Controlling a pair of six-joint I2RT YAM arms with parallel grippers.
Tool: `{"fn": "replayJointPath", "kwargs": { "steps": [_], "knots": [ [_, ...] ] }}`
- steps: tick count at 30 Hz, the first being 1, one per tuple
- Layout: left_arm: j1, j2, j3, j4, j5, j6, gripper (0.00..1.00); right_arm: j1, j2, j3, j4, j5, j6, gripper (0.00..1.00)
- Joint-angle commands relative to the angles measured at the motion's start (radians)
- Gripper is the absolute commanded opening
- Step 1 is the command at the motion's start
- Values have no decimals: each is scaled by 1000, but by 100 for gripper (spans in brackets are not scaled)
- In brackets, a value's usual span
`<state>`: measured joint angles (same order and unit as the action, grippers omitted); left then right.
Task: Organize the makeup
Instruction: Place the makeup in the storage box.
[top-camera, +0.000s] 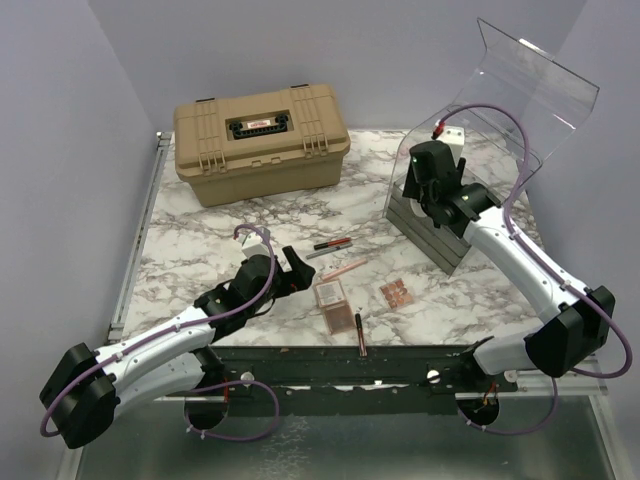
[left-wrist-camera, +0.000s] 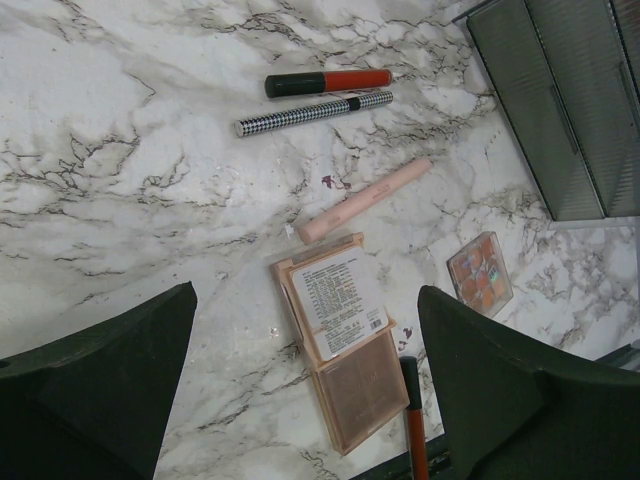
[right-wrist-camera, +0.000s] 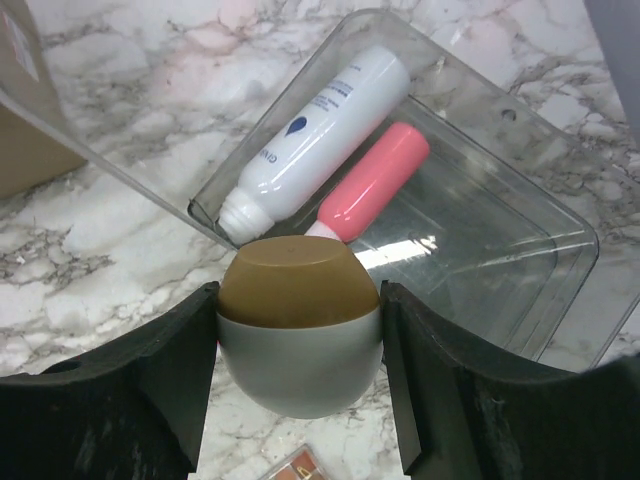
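Note:
My right gripper (right-wrist-camera: 298, 296) is shut on an egg-shaped white piece with a tan top (right-wrist-camera: 300, 350), held just in front of the clear tray (right-wrist-camera: 560, 235) on top of the bin. A white tube (right-wrist-camera: 320, 125) and a pink tube (right-wrist-camera: 372, 180) lie side by side in that tray. My left gripper (left-wrist-camera: 308, 302) hangs open above a tan rectangular palette (left-wrist-camera: 355, 385) with a label on its lid. Around it on the marble lie a red-and-black gloss (left-wrist-camera: 328, 82), a houndstooth pencil (left-wrist-camera: 313, 113), a pale pink stick (left-wrist-camera: 365, 200), a small square palette (left-wrist-camera: 480, 273) and a red pencil (left-wrist-camera: 413, 425).
A large tan hard case (top-camera: 262, 140) stands at the back left. The clear bin with grey drawers (top-camera: 432, 232) sits at the right with its lid (top-camera: 535, 90) raised. The table's dark front rail (top-camera: 330, 365) runs at the near end of the red pencil (top-camera: 359, 333).

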<state>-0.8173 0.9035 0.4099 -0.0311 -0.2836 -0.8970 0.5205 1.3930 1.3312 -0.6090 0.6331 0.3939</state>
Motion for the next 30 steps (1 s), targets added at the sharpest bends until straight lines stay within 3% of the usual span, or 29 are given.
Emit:
{"fn": "replayJointPath", "kwargs": {
  "steps": [1,10,30],
  "knots": [
    [4,0,-14,11,11,-1,94,-16,-8,29,46,82,0,52],
    [5,-20,-28,12,10,-14,94,-47,17,6,69,187,35,52],
    [7,10,-36,52,24,-22,94,-132,138,-7,-59,330,411,51]
  ]
}}
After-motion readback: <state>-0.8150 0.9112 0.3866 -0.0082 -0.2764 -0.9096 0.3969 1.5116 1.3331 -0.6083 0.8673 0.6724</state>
